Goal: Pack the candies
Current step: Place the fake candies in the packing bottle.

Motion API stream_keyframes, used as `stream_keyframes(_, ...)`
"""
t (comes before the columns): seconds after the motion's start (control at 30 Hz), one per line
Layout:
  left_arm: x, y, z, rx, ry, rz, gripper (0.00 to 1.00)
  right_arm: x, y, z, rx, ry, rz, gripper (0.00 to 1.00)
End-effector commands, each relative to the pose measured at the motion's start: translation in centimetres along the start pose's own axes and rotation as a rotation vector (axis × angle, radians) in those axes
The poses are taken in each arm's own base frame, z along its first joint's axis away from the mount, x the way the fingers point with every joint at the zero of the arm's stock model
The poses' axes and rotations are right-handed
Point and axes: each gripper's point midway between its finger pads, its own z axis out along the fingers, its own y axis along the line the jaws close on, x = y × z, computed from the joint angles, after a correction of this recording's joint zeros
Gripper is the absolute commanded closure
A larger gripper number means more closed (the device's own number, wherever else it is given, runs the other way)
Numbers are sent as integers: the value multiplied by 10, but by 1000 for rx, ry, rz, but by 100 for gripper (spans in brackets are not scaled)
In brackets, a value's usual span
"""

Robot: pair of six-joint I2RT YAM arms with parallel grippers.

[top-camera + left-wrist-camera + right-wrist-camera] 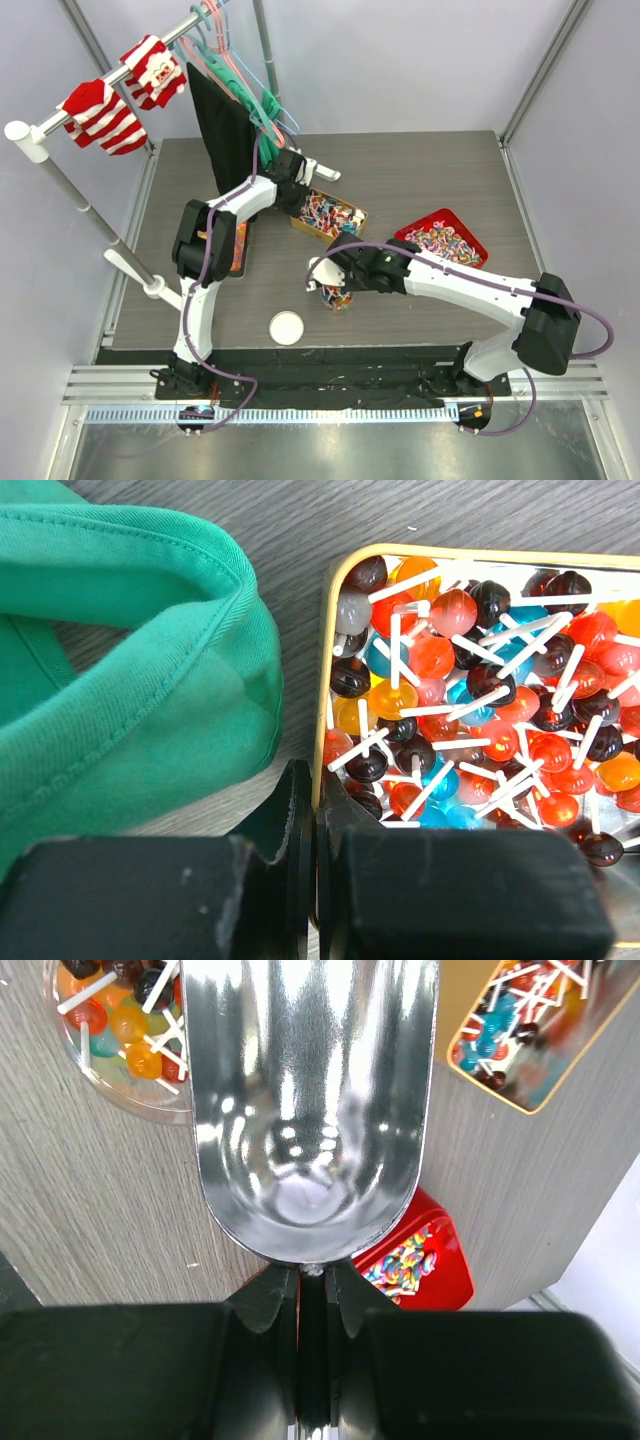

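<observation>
A grey wood-grain table carries everything. At its far left corner stands a clothes rail with hangers and striped red-and-white socks, and a black garment hangs from it. A green cloth hangs from the rail just left of a gold tray.

The left gripper sits at that tray's left rim, fingers clenched together. The rim runs into the seam between them, and whether it is pinched cannot be told.

A red tray lies to the right, apart from the gold one.

The right gripper grasps the handle of a silver scoop, whose bowl is empty and hangs just beside a clear cup. A white lid lies flat near the cup, not touching it.

The candies, lollipops on white sticks, fill the gold tray. More lie inside the cup. Small striped sweets fill the red tray.
</observation>
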Motion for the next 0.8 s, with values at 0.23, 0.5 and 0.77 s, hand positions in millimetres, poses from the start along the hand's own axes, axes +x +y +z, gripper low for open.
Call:
stream_keyframes(0.23, -33, -1, -21, 19, -114, -11, 100, 29, 18, 12, -4, 78, -25, 99)
stream_keyframes(0.5, -32, -2, -18, 26, -109, -17, 100, 45, 29, 13, -32, 131, -40, 99)
stream_keyframes(0.77, -30, -2, -16, 26, -105, -17, 100, 42, 25, 17, -12, 142, -27, 99)
